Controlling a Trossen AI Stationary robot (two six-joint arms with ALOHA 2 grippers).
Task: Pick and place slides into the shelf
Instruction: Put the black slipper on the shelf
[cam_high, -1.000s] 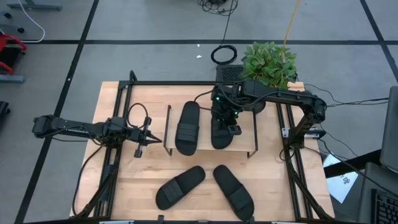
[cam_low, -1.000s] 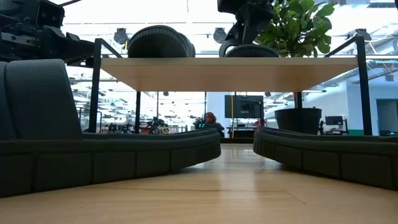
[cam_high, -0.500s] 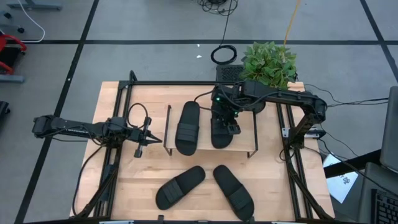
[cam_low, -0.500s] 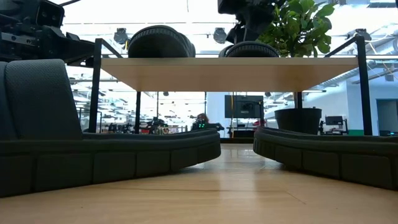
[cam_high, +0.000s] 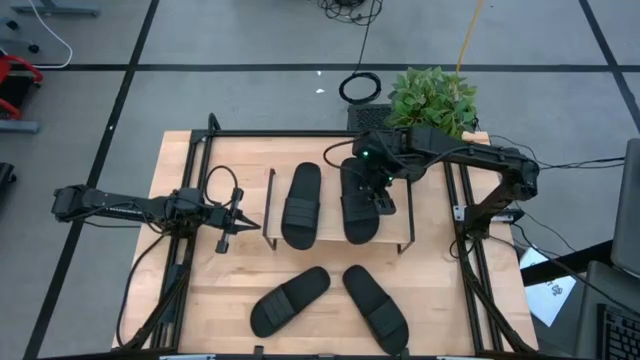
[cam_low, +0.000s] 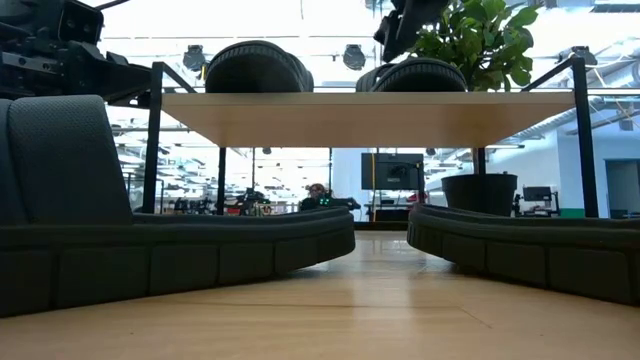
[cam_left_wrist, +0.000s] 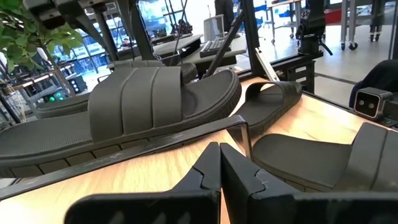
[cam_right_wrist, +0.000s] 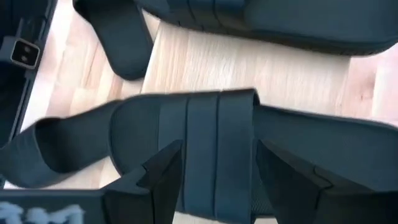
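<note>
Two black slides lie side by side on the light-wood shelf (cam_high: 330, 228), soles down: the left slide (cam_high: 302, 205) and the right slide (cam_high: 358, 205). My right gripper (cam_high: 382, 203) hangs open just above the right slide. In the right wrist view its fingers (cam_right_wrist: 163, 180) stand on either side of the ribbed strap (cam_right_wrist: 211, 143), clear of it. Two more slides (cam_high: 290, 300) (cam_high: 375, 308) lie flat on the table near its front edge. My left gripper (cam_high: 226, 238) waits shut at the table's left, level, pointing at the shelf's left end.
A potted plant (cam_high: 432, 100) stands at the far right corner behind the shelf. Black metal frames (cam_high: 410, 215) close the shelf's ends. Bare tabletop shows between the shelf and the two near slides (cam_low: 150, 245) (cam_low: 530, 250).
My right gripper has let go of the right slide's strap and risen off it, drawing a little toward the table's right edge. The slide has settled flat on the shelf beside the left one.
</note>
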